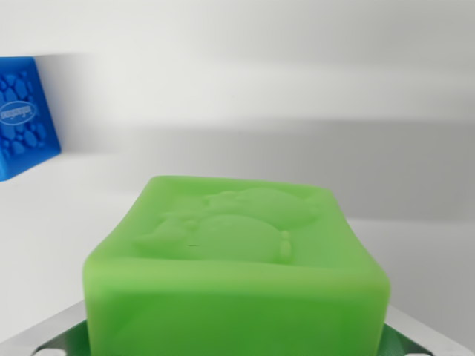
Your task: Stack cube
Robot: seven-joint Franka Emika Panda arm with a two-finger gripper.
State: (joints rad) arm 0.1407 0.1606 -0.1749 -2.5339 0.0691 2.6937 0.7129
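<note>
The gripper [236,348] shows only as pale metal slivers at the bottom corners of the wrist view, about 7 and 5 o'clock, one on each side of the green cube [237,274], with dark green reflections on them; the fingertips themselves are hidden, but the fingers are clamped on the cube. The green cube fills the lower middle of the picture, from the centre down to 6 o'clock, its top face turned towards the camera and carrying a raised, rounded relief whose figure is too soft to make out. Well apart from it, at about 10 o'clock against the wrist view's left edge, sits the blue cube [25,115], cut off by the frame, its visible face covered in a pebbled relief with a small oval label. Around both lies a plain white surface [415,252], crossed by a broad grey shadow band behind the green cube
</note>
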